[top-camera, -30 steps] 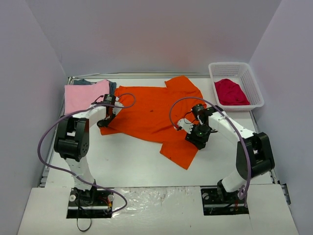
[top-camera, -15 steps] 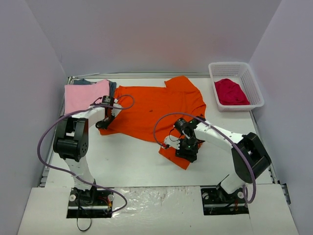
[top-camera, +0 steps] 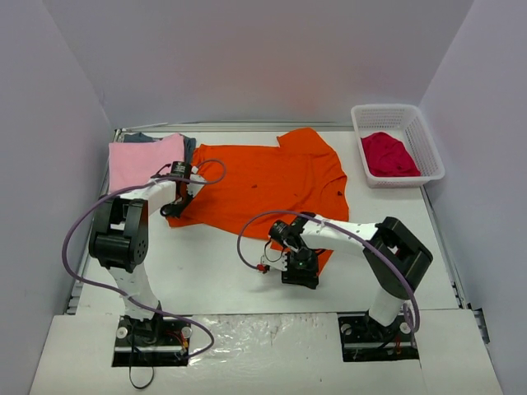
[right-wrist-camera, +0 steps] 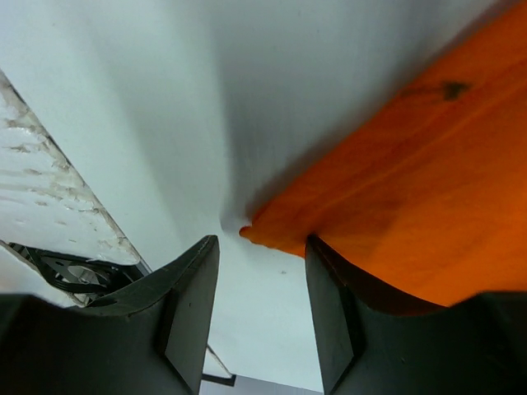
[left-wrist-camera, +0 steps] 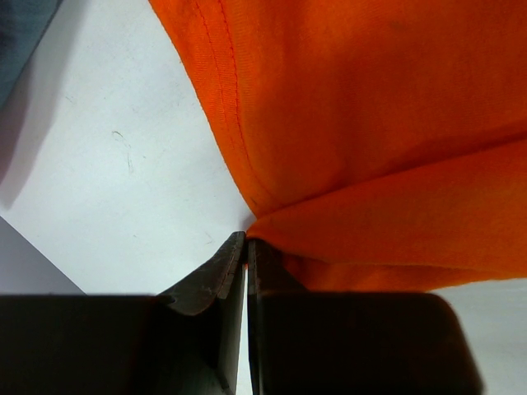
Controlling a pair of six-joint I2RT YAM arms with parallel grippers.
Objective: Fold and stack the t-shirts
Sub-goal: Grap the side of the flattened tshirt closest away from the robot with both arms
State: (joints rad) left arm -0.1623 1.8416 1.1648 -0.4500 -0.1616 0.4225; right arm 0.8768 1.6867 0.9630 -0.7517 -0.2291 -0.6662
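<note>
- Your right tool sits nearest you, low over the counter, with its jaws wide and nothing in them.
- The near corner of the orange shirt lies just ahead of that tool. In the right wrist view the tip of the corner points into the gap between the two fingers, but neither one touches it.
- From that corner the cloth runs away from you and to the left. A short push forward should put the corner between the jaws, and the right arm is clearly the nearer one for it.
- Watch the hem, which lies flat on the counter. The lower finger will probably have to slide under it rather than ride over the top.
- Farther back on the left, your left tool is closed to a slit. It appears to pinch a fold at the shirt's left edge.
- The rest of the orange shirt is spread open across the middle of the counter, not yet folded.
- At the far left, a folded pink shirt lies on a dark blue-grey one.
- At the far right, a red shirt sits bunched in the white basket.
</note>
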